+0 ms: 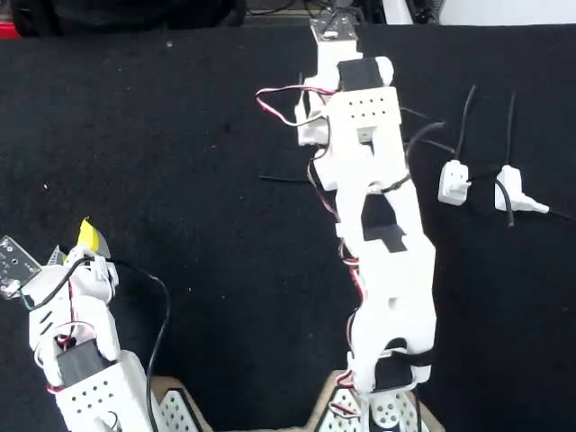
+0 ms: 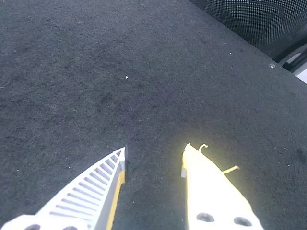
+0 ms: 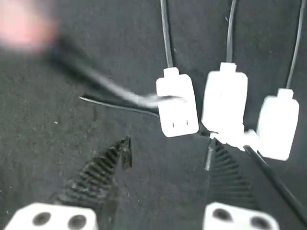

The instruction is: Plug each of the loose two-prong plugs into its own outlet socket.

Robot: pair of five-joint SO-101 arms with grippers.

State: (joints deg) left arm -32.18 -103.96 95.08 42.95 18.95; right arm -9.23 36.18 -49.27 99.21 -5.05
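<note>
Three white cabled blocks lie side by side on the black cloth just beyond my right gripper, which is open with nothing between its black fingers. The nearest socket block shows two slots on its face. At the near end of the middle block sits a small white plug piece with a black cable. The third block lies beside it. In the high view, two white blocks lie right of the long white right arm. My left gripper is open over bare cloth at the lower left.
A blurred dark strand and a pinkish blur cross the right wrist view; I cannot tell what they are. Thin black cables run from the blocks toward the table's far edge. A loose black wire lies left of the right arm.
</note>
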